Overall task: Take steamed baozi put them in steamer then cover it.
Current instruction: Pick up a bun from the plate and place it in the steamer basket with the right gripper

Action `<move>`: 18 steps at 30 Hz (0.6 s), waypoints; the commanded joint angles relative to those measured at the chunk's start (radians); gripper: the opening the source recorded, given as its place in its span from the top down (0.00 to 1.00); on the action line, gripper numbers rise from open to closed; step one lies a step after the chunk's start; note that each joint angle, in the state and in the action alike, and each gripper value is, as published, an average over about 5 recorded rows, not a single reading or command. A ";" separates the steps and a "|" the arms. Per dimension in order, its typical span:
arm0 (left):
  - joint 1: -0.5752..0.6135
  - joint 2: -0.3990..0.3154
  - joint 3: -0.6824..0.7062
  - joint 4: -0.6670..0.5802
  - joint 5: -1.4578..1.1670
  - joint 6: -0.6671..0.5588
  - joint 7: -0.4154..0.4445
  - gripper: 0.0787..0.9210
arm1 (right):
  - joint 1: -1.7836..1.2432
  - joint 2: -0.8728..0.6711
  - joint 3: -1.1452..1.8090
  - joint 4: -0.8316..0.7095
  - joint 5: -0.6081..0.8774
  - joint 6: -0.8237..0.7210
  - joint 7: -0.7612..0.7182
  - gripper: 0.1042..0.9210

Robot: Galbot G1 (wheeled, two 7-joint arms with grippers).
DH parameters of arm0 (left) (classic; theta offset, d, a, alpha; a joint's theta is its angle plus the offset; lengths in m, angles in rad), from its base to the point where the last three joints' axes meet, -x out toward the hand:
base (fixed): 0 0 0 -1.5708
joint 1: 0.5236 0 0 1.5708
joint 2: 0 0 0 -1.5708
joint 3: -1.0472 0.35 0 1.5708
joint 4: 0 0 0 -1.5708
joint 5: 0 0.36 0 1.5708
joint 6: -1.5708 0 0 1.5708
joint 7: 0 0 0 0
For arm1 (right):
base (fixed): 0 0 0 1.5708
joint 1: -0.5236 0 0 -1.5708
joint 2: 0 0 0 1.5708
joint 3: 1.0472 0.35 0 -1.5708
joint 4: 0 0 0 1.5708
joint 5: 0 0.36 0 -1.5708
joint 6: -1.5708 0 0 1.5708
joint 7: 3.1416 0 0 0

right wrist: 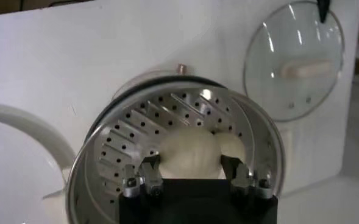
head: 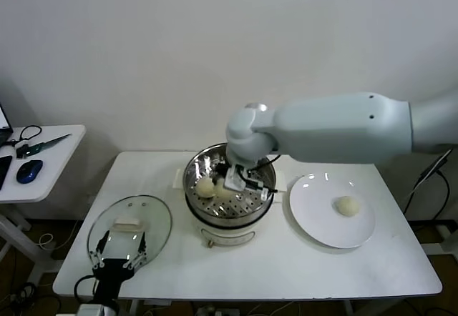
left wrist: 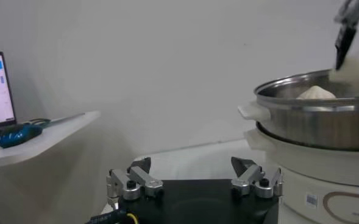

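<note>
The right hand (head: 236, 180) reaches into the steamer (head: 229, 219) at the centre of the head view, its fingers (right wrist: 144, 173) closed on a steamed baozi (right wrist: 188, 153) above the perforated tray. Two more baozi lie on the tray beside it, one (head: 206, 186) to its left. The buns are smooth, cream-white domes. A fourth (head: 348, 205) sits on the white plate (head: 315, 223) at right. The left hand (head: 120, 253) stands wide at lower left, over the glass lid (head: 154, 212) on the surface (head: 286, 266).
</note>
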 commanded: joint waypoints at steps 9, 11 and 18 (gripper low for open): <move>-0.001 -0.006 -0.003 0.008 -0.001 -0.001 -0.002 0.12 | -0.118 0.034 -0.023 -0.042 -0.142 0.043 0.002 0.30; 0.000 -0.007 -0.003 0.009 0.000 -0.001 -0.003 0.12 | -0.126 0.035 -0.023 -0.051 -0.131 0.041 0.009 0.30; 0.005 -0.008 -0.006 0.005 0.000 -0.001 -0.004 0.12 | -0.068 0.013 -0.005 -0.051 -0.047 0.051 0.006 0.16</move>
